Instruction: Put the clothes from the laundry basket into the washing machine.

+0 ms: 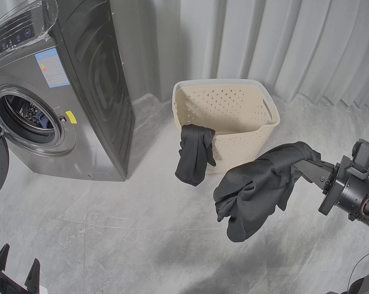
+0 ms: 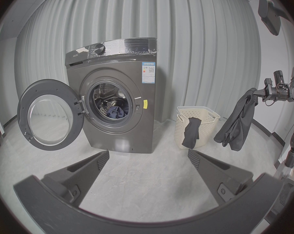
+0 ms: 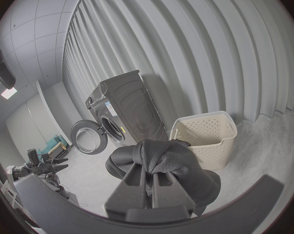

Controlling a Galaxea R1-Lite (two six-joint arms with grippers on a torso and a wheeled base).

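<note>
Washing machine (image 1: 50,103): it stands on the floor at the robot's left, well apart from the held cloth. Its drum is reachable, so the loading can go on.
Machine door (image 2: 49,114): swung fully open to the side. This step needs no more work.
Laundry basket (image 1: 233,103): it stands on the floor beside the machine, near the curtain. I see no clothes lying inside, but its bottom is partly hidden by the front wall.
Held dark garment (image 1: 254,188): lifted out of the basket, it hangs in the air in front of it, above the floor. I judge it is at the carrying stage and not yet at the drum.
Draped dark cloth (image 1: 194,154): it hangs over the front rim of the basket, most of it outside. This piece is left to do.
Blue clothes in drum (image 2: 116,111): one bundle lies inside already, so a part of the task looks done.
Right gripper (image 3: 152,176): clenched on a bunched fold of the held dark garment.
Left gripper (image 1: 20,256): low at the robot's left, fingers spread apart, nothing between them.
</note>
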